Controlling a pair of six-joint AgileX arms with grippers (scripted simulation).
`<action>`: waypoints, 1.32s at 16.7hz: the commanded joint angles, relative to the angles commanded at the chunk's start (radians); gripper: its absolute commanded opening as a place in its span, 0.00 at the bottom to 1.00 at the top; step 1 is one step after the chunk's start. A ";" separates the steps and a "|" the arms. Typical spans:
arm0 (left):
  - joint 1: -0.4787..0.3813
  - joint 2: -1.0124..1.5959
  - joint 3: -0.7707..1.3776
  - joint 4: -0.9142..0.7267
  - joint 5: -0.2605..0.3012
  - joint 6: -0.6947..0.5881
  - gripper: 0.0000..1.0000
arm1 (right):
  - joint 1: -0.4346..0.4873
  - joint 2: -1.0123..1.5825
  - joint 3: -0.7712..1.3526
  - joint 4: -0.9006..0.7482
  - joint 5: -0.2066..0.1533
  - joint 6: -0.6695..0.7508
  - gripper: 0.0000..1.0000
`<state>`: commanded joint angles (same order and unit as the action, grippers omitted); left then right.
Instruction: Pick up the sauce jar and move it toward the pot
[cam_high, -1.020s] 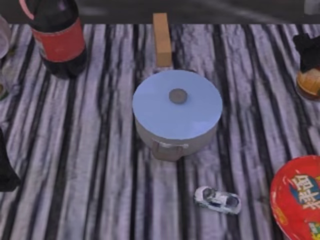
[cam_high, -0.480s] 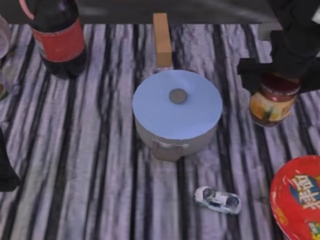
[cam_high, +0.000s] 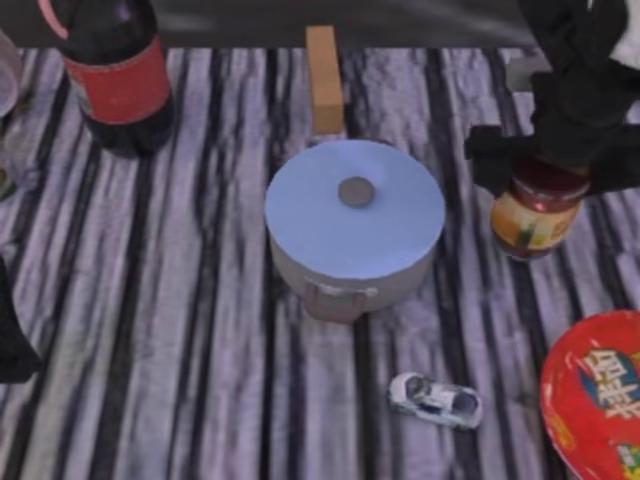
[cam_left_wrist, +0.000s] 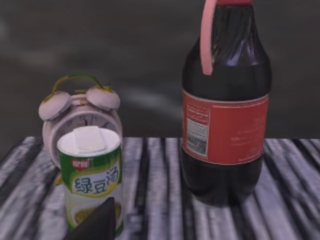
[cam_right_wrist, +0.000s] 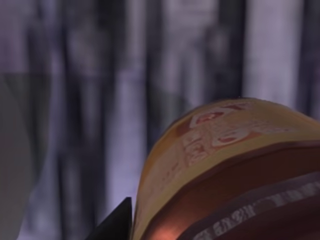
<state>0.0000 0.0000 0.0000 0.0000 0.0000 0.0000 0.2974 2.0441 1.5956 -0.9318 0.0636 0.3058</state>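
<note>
Gripping the sauce jar (cam_high: 537, 207) by its lid, the right hand (cam_high: 568, 152) hangs right of the pot (cam_high: 354, 226).

Top view overhead; left wrist low, facing bottle (cam_left_wrist: 225, 105); right wrist close on jar (cam_right_wrist: 230, 170).

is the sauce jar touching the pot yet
Apart. The top view shows striped table between the sauce jar, held by the right hand, and the pot.
</note>
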 joint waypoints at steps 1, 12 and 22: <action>0.000 0.000 0.000 0.000 0.000 0.000 1.00 | 0.001 0.011 -0.017 0.029 0.000 -0.001 0.00; 0.000 0.000 0.000 0.000 0.000 0.000 1.00 | 0.003 0.050 -0.077 0.130 0.002 -0.001 0.23; 0.000 0.000 0.000 0.000 0.000 0.000 1.00 | 0.003 0.050 -0.077 0.130 0.002 -0.001 0.98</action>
<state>0.0000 0.0000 0.0000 0.0000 0.0000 0.0000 0.3002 2.0938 1.5191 -0.8022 0.0657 0.3044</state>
